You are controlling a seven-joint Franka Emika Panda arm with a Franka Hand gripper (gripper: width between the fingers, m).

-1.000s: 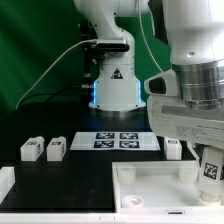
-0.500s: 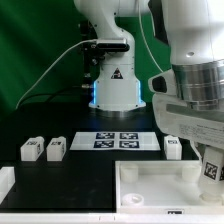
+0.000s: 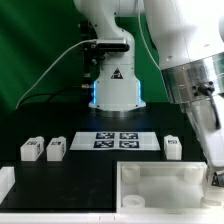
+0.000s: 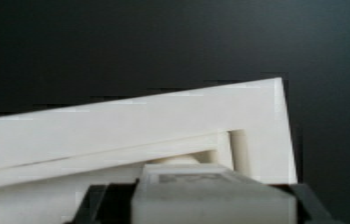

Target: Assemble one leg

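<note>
Exterior view: gripper [image 3: 213, 172] low at four o'clock, at the near right corner of the large white tray-like tabletop [image 3: 160, 195].
Wrist view: dark fingers [image 4: 104, 205] appear clamped on the small white stubby plastic leg [image 4: 190, 182], with the tabletop corner just beyond.
Step judged: screwing the leg into a corner socket.
Next move: open to release the leg, then turn back and grip it again.

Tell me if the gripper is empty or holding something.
Holding: in the wrist view the leg sits clamped inside the gripper, over the tabletop.
</note>
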